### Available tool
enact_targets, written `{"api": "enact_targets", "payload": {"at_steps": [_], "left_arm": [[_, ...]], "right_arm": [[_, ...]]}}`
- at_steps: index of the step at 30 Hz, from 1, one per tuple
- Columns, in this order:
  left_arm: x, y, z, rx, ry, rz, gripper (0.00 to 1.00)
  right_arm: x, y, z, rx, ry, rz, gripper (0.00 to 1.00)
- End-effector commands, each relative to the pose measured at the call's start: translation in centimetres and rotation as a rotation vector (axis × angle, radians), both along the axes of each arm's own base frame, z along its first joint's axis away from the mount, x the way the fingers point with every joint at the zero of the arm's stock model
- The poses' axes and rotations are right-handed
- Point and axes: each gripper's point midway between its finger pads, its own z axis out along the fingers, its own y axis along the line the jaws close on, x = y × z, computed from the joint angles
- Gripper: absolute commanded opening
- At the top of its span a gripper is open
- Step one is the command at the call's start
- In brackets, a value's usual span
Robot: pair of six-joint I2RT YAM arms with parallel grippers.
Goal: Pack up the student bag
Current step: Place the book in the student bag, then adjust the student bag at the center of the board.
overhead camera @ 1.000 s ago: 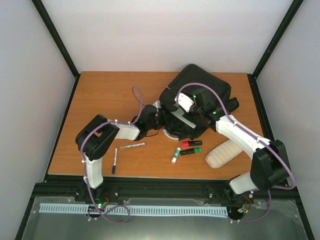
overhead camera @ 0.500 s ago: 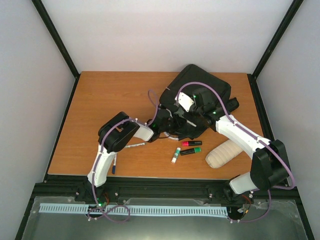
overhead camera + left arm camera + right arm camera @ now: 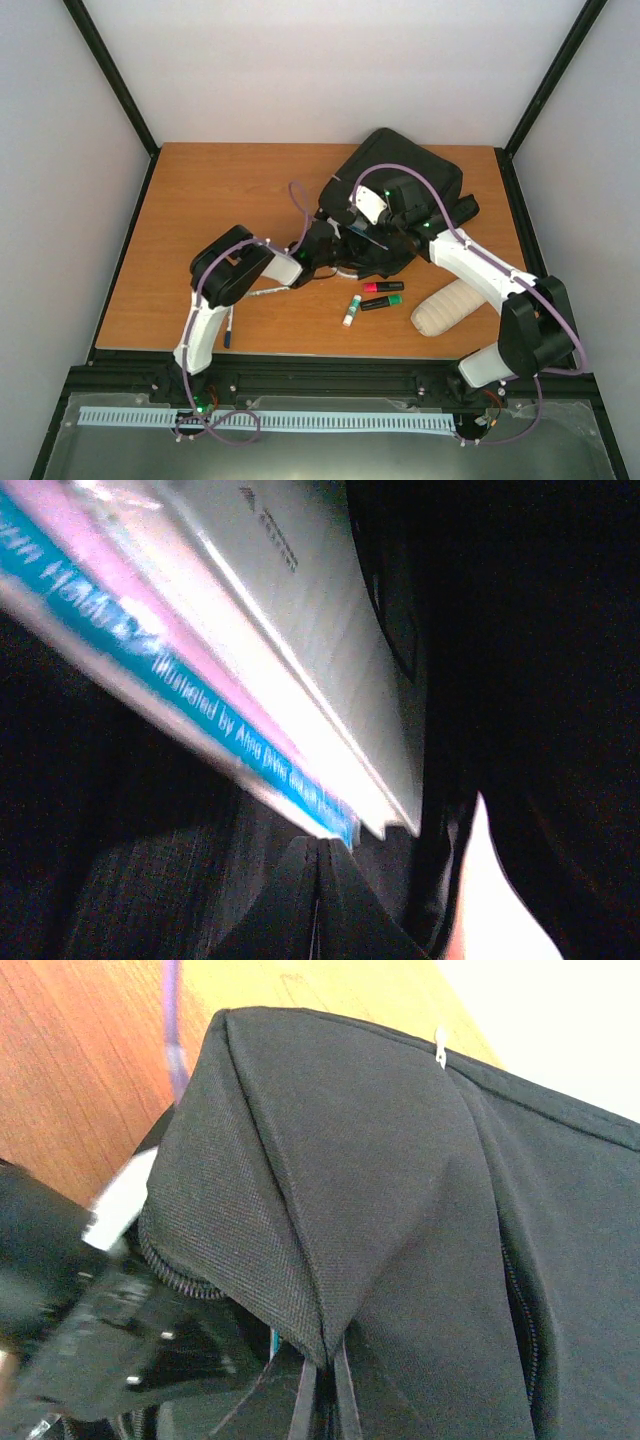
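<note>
The student bag is a large black backpack lying at the back right of the table. My right gripper is shut on a fold of its black fabric and holds the flap up at the opening; the pinch shows in the right wrist view. My left gripper reaches into the opening from the left. In the left wrist view its jaws are shut, their tip at the corner of a stack of books with blue, pink and white edges, inside the dark bag.
On the table in front of the bag lie a pink highlighter, a green highlighter and a white stick with a green cap. A beige ribbed pouch lies at the right. A pen and a blue pen lie at the left.
My left arm has swung right and forward, pushing its gripper into the bag's opening. The grey book edge seen at the opening a second ago is still partly in view. The right arm has held still.
</note>
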Motion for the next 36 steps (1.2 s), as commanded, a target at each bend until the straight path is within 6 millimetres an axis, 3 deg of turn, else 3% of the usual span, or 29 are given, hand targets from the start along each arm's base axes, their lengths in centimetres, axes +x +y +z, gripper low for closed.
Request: {"api": "enact_targets", "payload": {"at_steps": [1, 8, 12, 15, 17, 19, 23, 26, 32, 36], "left_arm": [[-1.9, 2.3, 3.9, 0.009, -0.088, 0.000, 0.03], [-6.5, 8.8, 2.8, 0.170, -0.069, 0.016, 0.08], [-7.2, 13.2, 3.5, 0.244, -0.082, 0.078, 0.17], [-6.5, 16.6, 4.7, 0.280, -0.098, 0.146, 0.36], [-5.7, 18.3, 6.1, 0.290, -0.118, 0.190, 0.55], [-4.6, 19.4, 7.7, 0.316, -0.152, 0.228, 0.76], [-1.6, 20.1, 9.8, 0.344, -0.174, 0.264, 0.89], [1.5, 19.7, 8.9, 0.347, -0.109, 0.264, 0.92], [7.2, 17.4, 6.8, 0.271, -0.034, 0.187, 0.95], [9.2, 15.6, 4.1, 0.263, 0.015, 0.118, 0.93]], "right_arm": [[0.6, 1.0, 1.0, 0.050, -0.018, 0.036, 0.03], [-0.3, 1.4, -0.3, 0.022, 0.060, 0.085, 0.04], [-1.5, 1.4, -1.7, 0.012, 0.135, 0.108, 0.10], [-2.7, 0.9, -2.9, -0.014, 0.213, 0.107, 0.30], [-3.0, 0.1, -3.1, -0.025, 0.231, 0.066, 0.46], [-3.1, -1.1, -2.6, -0.006, 0.232, 0.017, 0.53], [-2.0, -5.3, -1.0, 0.104, 0.293, -0.158, 0.65], [-0.5, -10.4, -1.3, 0.196, 0.387, -0.336, 0.70], [0.9, -17.3, -5.5, 0.303, 0.604, -0.564, 0.81], [2.0, -20.3, -8.7, 0.357, 0.727, -0.690, 0.84]]}}
